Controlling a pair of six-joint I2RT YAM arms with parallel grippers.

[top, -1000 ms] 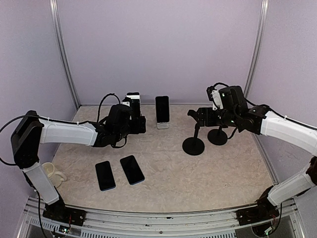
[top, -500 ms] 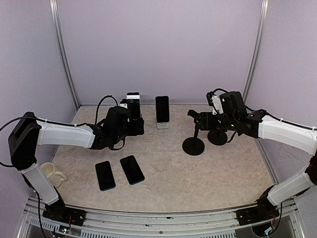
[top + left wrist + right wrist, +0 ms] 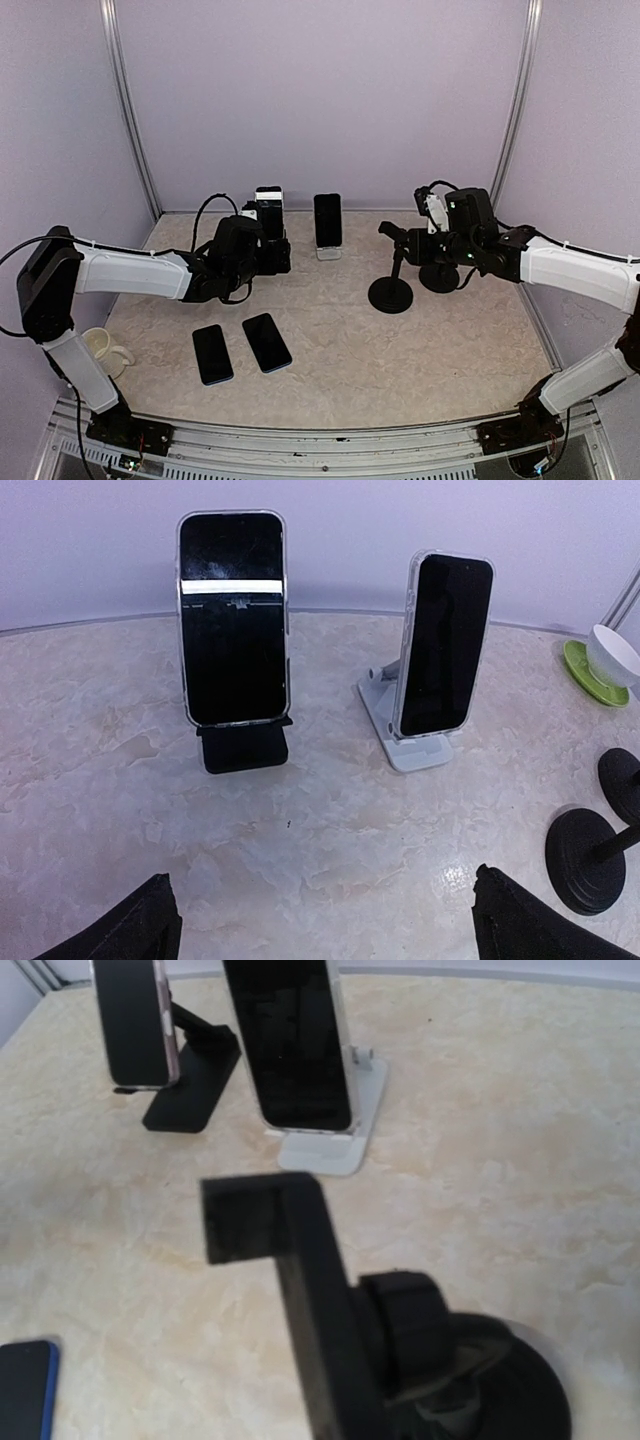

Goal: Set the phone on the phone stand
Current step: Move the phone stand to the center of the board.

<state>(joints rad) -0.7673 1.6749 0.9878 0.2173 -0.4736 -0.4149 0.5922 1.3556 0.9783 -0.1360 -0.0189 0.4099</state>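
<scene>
**A:** Top external view: what is changed against one second ago?

**B:** The right gripper (image 3: 398, 238) is now found a little lower, at the head of the nearer round-base phone stand (image 3: 390, 293). The left gripper (image 3: 322, 922) has hardly moved and is still near the black stand (image 3: 243, 748).

**A:** How are the jaws seen?

**B:** The left fingers are spread wide apart, with nothing between them. For the right jaws it cannot be told, because they are not shown clearly in any view.

**A:** Where are the phones?

**B:** None has been moved. The blue-edged phone (image 3: 212, 353) and the dark phone (image 3: 267, 342) lie flat on the table, side by side. One propped phone (image 3: 232, 620) is on the black stand, and another (image 3: 443, 645) is on the white stand (image 3: 415, 752).
</scene>
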